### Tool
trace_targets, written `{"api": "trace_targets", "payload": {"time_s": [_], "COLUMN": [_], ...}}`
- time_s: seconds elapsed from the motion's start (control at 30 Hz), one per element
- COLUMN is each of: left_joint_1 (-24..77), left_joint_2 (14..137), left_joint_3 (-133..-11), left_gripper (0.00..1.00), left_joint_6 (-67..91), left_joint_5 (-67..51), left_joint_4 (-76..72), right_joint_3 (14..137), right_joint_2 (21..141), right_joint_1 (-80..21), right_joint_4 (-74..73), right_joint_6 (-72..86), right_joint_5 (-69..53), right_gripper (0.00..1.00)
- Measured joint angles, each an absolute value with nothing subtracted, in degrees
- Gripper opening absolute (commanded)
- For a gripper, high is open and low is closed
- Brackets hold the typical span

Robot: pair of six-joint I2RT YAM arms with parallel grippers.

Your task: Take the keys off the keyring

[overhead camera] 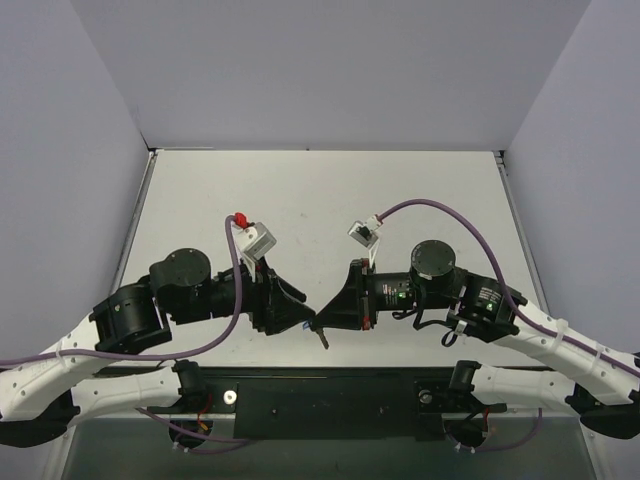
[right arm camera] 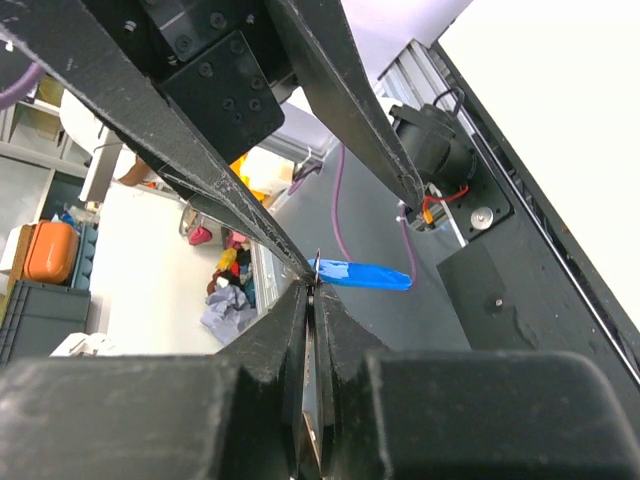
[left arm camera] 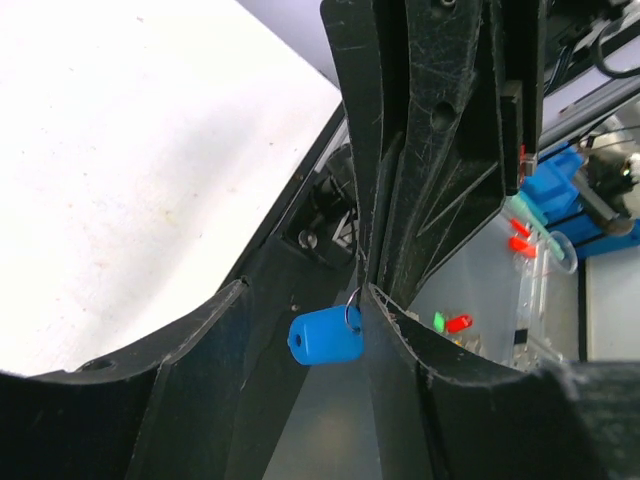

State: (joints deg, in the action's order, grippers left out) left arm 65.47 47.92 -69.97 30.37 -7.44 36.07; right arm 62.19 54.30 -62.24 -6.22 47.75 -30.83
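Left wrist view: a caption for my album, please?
Blue key tag hangs from the shut right pincer, between the fingers of the open left pincer.

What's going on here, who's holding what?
The two arms meet tip to tip in mid-air. The right gripper is shut on the thin ring of the keyring, and the blue tag hangs just beside its tips. The left gripper stands open with a finger on each side of the tag, gripping nothing. I can't make out the keys clearly in any view.

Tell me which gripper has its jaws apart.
The left gripper: its jaws stand spread either side of the blue keyring, while the right gripper is pinched shut on its thin ring.
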Motion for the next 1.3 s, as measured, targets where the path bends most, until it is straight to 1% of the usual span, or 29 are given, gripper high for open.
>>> {"api": "trace_targets", "payload": {"time_s": [0.43, 0.57, 0.8, 0.97, 1.07, 1.3], "left_joint_1": [65.5, 65.5, 65.5, 65.5, 65.5, 65.5], "left_joint_2": [39.4, 38.7, 37.5, 34.0, 32.1, 31.8], "left_joint_3": [-58.0, -58.0, -64.0, -63.3, -60.2, -53.3], "left_gripper": [0.57, 0.57, 0.57, 0.52, 0.51, 0.45], "left_joint_6": [40.3, 41.6, 42.7, 44.6, 45.9, 48.6], "left_joint_5": [-3.6, -3.4, -2.1, -1.6, -1.5, -1.5], "left_joint_4": [19.8, 18.5, 20.5, 19.4, 17.2, 13.4], "right_joint_3": [60.8, 60.5, 58.8, 58.7, 58.6, 58.5], "right_joint_2": [53.3, 52.8, 52.6, 52.3, 52.3, 52.3], "right_joint_1": [-62.2, -62.2, -62.2, -62.2, -62.2, -62.3], "right_joint_4": [0.2, 1.2, 0.7, 0.9, 2.2, 5.1], "right_joint_6": [49.6, 49.7, 49.7, 49.9, 50.6, 51.7], "right_joint_5": [-29.1, -28.6, -26.7, -26.2, -26.2, -26.2], "right_gripper": [0.00, 0.00, 0.00, 0.00, 0.00, 0.00]}}
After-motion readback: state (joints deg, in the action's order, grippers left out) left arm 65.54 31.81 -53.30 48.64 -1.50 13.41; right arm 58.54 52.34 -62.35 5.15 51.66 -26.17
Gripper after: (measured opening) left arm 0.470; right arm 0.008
